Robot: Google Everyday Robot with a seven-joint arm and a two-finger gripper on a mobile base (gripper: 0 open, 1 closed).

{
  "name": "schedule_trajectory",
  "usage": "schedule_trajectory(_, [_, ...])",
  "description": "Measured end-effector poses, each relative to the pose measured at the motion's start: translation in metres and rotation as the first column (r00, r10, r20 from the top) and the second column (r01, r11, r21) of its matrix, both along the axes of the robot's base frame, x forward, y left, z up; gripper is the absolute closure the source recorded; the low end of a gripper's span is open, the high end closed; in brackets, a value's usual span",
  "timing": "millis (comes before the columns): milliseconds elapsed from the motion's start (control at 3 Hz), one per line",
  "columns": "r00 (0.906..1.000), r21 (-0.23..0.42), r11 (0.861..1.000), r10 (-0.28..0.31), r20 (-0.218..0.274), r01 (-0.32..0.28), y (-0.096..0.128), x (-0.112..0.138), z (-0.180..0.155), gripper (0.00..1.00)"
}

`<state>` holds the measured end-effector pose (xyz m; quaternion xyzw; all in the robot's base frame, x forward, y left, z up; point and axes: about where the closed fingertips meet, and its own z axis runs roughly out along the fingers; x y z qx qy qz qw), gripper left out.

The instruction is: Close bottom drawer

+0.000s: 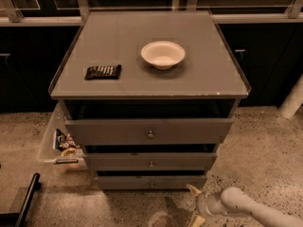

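Observation:
The grey cabinet (149, 74) has three drawers. The bottom drawer (123, 182) is the lowest slim front, with a small round knob (151, 184); a thin dark gap shows above it. The middle drawer (118, 161) and the taller top drawer (109, 131) stand a little out, with dark gaps above them. My gripper (195, 205) is at floor level, just below and in front of the bottom drawer's right end. It is open and empty, with one fingertip (191, 189) near the drawer's lower right corner, apart from it.
A white bowl (162, 54) and a dark packet (102, 72) lie on the cabinet top. A clear bin with snack packs (61, 143) stands against the cabinet's left side. A black bar (26, 200) lies at lower left. A white post (293, 98) stands at right.

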<state>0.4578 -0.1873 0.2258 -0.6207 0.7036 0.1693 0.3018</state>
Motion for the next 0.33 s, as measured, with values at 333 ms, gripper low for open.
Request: schedule_trajectory(333, [0.9999,0.004,1.0,0.01,-0.009,-0.01,0.0039,-0.0084,0.0006,0.0])
